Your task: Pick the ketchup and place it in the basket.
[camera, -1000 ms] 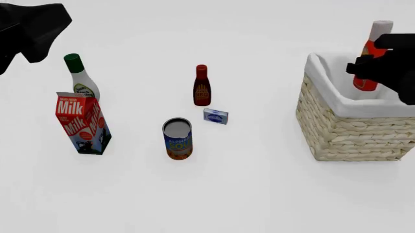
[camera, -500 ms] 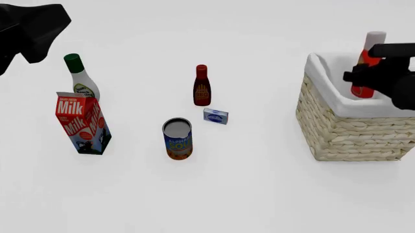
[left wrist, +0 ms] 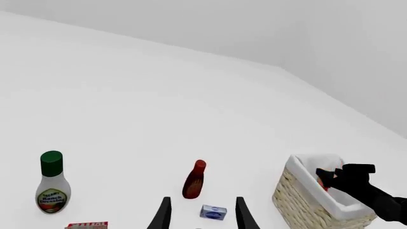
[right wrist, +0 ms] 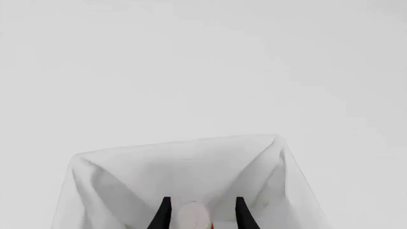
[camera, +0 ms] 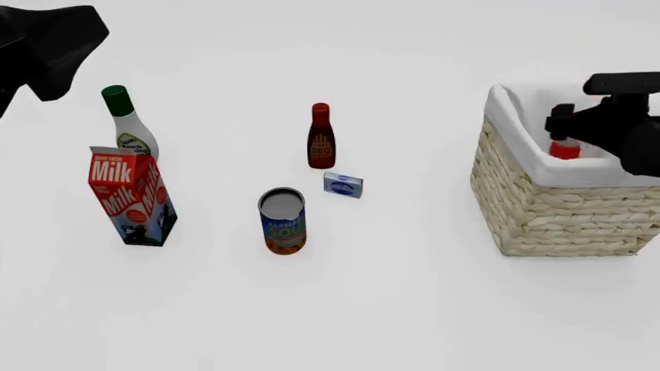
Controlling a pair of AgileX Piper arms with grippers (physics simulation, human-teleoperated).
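Everything I see is bright and evenly lit, a flat diffuse light with no clear source and no glare. The white worktop (camera: 413, 309) shows almost no shadows, only faint grey shading in the cloth folds of the basket (right wrist: 127, 176). All views are sharp to the edges, without blur or bending, and my fingers (right wrist: 165, 214) read as solid black.

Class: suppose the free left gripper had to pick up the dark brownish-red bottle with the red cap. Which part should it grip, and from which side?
Grip the dark brownish-red bottle around its narrower upper body below the red cap, coming from above. It stands upright with open table on its sides. The small blue-and-white box sits beside its base, so a low approach from there looks riskier.
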